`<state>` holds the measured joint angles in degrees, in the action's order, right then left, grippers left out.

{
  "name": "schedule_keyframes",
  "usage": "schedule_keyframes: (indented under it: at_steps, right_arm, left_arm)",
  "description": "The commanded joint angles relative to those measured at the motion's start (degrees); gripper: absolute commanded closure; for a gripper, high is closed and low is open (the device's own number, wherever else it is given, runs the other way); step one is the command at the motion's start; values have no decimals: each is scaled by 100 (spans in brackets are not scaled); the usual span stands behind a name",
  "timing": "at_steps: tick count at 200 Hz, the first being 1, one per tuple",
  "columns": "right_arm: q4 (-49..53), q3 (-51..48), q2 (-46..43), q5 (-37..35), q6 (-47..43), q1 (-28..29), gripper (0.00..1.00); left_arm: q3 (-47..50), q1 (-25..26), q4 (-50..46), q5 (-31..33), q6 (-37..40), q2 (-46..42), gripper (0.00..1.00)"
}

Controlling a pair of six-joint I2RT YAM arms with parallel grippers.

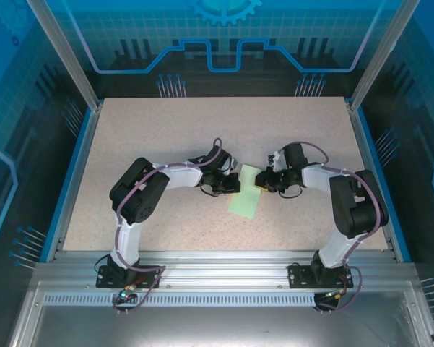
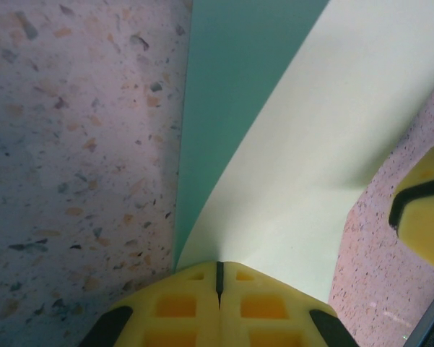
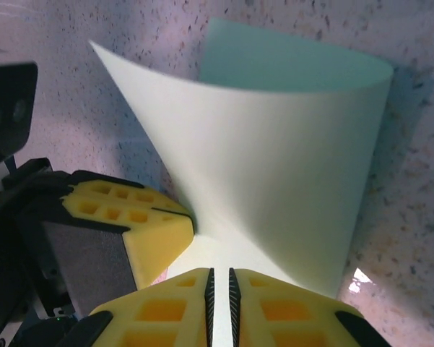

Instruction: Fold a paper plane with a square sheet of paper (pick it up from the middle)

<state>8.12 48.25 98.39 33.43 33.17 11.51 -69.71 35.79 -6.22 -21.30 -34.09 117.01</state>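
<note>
Top external shows the square sheet of paper curled, long axis near-to-far.

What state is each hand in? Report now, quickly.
Left hand: closed, pinching the thin pale mint-green square sheet of paper.
Right hand: slightly open, over the same sheet at its opposite side.

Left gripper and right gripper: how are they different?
The left gripper pinches the paper's left side with jaws pressed tight; the right gripper is over its right side, a thin slit between its jaws. Both are yellow but only the left holds the paper.
</note>
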Motion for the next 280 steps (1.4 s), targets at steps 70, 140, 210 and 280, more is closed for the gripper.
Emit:
schedule_keyframes:
  at_steps: [70, 140, 210, 280]
  right_arm:
    - [64, -38, 323, -30, -26, -283, 84]
    - [438, 622, 388, 35, -182, -367, 84]
    - [322, 598, 1027, -227, -50, -415, 84]
    - [548, 1024, 734, 19, -84, -529, 83]
  left_arm:
    - [39, 57, -587, 218, 130, 313, 100]
    - [45, 57, -573, 197, 113, 318, 100]
    - [42, 55, -626, 205, 148, 304, 100]
    - [11, 59, -644, 205, 156, 318, 100]
